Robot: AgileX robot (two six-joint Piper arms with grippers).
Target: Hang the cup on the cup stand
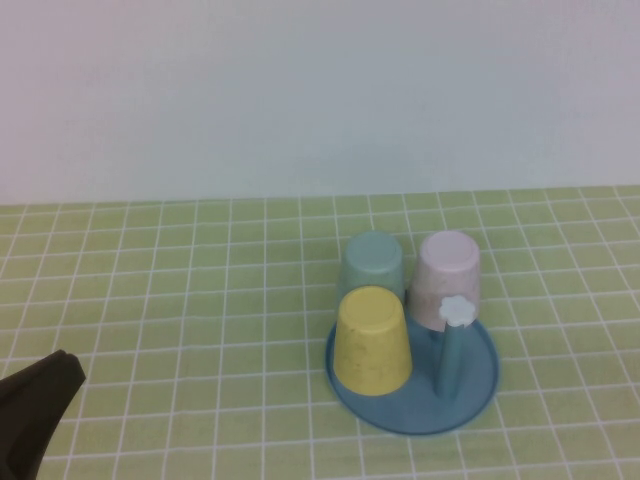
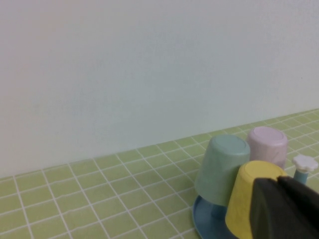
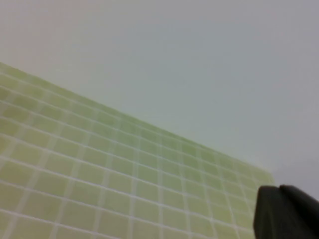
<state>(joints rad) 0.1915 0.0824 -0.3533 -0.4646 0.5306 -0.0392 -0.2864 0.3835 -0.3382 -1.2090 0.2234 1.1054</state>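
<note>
The yellow cup (image 1: 371, 338) stands upside down on the front left of the cup stand (image 1: 478, 398), a round blue tray; whatever is under the cup is hidden. It also shows in the left wrist view (image 2: 244, 199). One teal post with a white flower knob (image 1: 456, 311) stands bare at the front right of the stand. My left gripper (image 1: 68, 374) is shut and empty, high at the near left, well apart from the stand; its dark fingers (image 2: 294, 209) cover part of the yellow cup in the left wrist view. My right gripper (image 3: 279, 189) is shut and shows only in its own wrist view, over bare tiles.
A pale teal-green cup (image 1: 372, 262) and a pale pink cup (image 1: 446, 276) sit upside down at the back of the stand. The table is green with white grid lines (image 1: 180, 300). A white wall (image 1: 320, 90) runs behind it.
</note>
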